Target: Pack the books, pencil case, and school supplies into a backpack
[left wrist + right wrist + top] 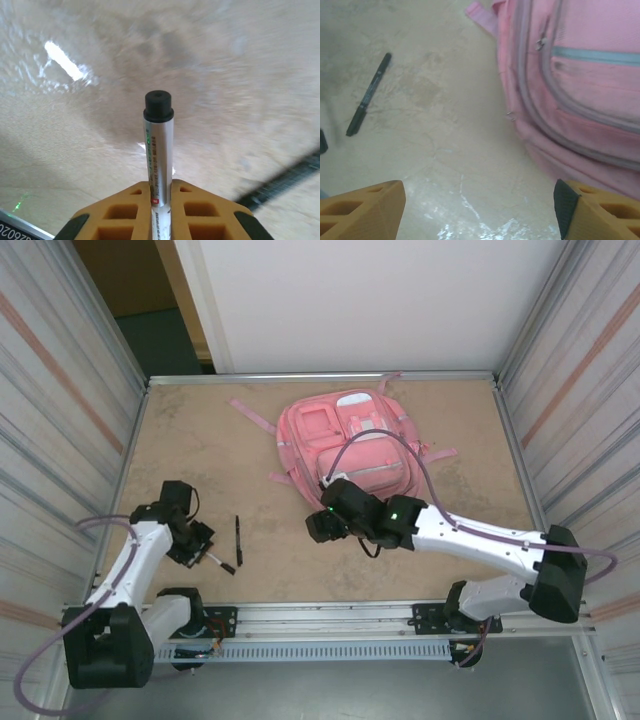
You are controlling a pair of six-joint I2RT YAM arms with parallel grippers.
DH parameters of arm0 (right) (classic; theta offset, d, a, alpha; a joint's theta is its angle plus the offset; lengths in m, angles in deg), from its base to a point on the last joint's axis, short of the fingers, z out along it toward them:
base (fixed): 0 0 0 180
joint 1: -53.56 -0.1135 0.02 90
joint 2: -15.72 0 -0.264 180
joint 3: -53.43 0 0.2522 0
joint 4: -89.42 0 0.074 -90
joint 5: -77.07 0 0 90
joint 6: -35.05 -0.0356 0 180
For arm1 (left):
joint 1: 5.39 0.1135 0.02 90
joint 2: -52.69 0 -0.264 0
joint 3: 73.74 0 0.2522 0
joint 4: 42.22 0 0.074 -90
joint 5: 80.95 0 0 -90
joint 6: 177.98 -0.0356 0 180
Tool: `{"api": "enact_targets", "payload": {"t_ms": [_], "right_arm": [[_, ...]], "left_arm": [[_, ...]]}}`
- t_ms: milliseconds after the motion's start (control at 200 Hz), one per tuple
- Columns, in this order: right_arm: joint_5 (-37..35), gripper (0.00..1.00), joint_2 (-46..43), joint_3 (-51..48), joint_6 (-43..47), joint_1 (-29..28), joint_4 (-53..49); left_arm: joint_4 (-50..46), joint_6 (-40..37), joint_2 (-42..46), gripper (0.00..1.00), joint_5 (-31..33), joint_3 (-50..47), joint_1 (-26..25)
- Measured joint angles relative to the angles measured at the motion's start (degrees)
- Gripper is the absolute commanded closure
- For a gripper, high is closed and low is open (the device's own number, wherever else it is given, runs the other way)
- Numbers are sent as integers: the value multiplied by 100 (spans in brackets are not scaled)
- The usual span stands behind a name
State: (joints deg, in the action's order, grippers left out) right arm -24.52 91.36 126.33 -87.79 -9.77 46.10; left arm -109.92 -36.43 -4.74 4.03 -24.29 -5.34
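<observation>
While your left gripper (161,187) sat near the table's (200,440) near left corner, its fingers (122,215) were together on a pen (159,145), clamping the barrel so that a good length, capped end first, stuck out ahead of them. Whether the pen had left the table could not be told. With that much free length it could pivot in the grip, so you would do well to raise it slowly, keep the barrel level and confirm the hold before carrying it across. Just right of that gripper, a second pen (238,542) lay loose on the table, running roughly from near edge to far edge. It was apart from the held one but close enough that a low sweep could knock it. Further right, your right gripper (318,527) hung with its fingers wide apart and nothing between them, just beside the bag's near end. The bag (345,440) lay flat toward the middle of the far edge, pockets up and straps splayed. Whether its main zip stood open could not be told. Your right arm crossed the table in front of the bag, so the straight path from pen to bag looked partly blocked, and you would likely need that arm to open the bag or move aside.
</observation>
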Motion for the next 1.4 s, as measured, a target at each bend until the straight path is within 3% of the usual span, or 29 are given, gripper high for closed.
{"api": "enact_targets", "payload": {"t_ms": [105, 281, 516, 636, 782, 867, 952, 1072, 1168, 1228, 1398], "right_arm": [[852, 21, 538, 352, -199, 118, 52], [2251, 22, 1714, 949, -579, 66, 671], [3093, 24, 2531, 1233, -796, -79, 1176], [3405, 37, 2566, 1220, -1014, -35, 1539], [3740, 70, 2627, 1084, -1338, 0, 2162], [3882, 80, 2736, 968, -1563, 46, 2361], [3943, 86, 2765, 787, -1648, 92, 2492], [3998, 95, 2726, 603, -1709, 173, 2540], [3993, 97, 2496, 348, -1711, 315, 2474], [3978, 97, 2249, 184, -1685, 457, 2343], [3773, 97, 1252, -111, -1423, 1078, 1679]], "left_arm": [[-20, -214, 164, 88, -131, 402, -197], [39, -199, 197, 88, -205, 927, -1397], [306, 42, -83, 88, -560, 1145, -2247], [461, 197, -177, 88, -817, 1145, -2393], [748, 348, -184, 88, -1091, 1145, -2490], [800, 426, -184, 87, -1191, 1145, -2500], [957, 479, -181, 80, -1311, 1145, -2531], [1152, 551, -142, 50, -1471, 1141, -2542], [1355, 490, -85, 41, -1515, 1132, -2542], [1534, 350, -79, 30, -1554, 1132, -2549], [2138, -398, -306, 28, -1644, 1294, -2863]]}}
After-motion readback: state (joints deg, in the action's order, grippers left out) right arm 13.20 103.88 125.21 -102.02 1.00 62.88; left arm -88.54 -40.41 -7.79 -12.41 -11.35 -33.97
